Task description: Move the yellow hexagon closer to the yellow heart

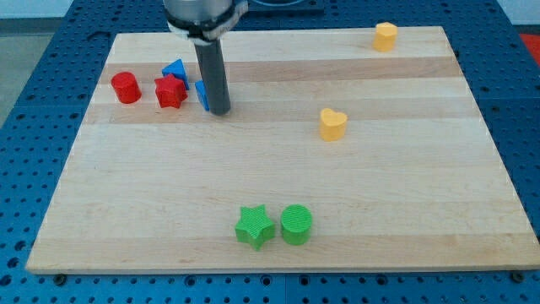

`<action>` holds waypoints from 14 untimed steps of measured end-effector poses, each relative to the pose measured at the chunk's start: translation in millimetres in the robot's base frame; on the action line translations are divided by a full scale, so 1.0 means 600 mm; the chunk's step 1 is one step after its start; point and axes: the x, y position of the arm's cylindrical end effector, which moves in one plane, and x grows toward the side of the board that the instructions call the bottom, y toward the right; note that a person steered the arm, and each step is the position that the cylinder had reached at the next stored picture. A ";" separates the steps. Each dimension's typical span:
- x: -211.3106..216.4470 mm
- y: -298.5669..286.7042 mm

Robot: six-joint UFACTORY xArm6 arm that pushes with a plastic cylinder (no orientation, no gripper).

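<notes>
Yellow hexagon (386, 35) sits at the far right edge of the wooden board (253, 186), well apart from the yellow heart (332, 124) nearer the middle. My tip (219, 111) is a bare rod with no jaws, at far left beside a blue block (202, 95), touching neither yellow piece. Judging by this, the approach is not yet made: next, get behind the hexagon and push it toward the heart.

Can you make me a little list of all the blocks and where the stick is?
yellow hexagon: view's top right, near the board's edge
yellow heart: right of middle, apart from the hexagon
red cylinder: view's left
red star: beside the red cylinder
blue blocks: two, one partly hidden by the rod
green star: bottom middle
green cylinder: next to the green star
my tip: by the blue blocks, far from the yellow ones
</notes>
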 end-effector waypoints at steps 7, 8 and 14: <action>-0.275 0.536; -0.247 0.485; -0.129 0.270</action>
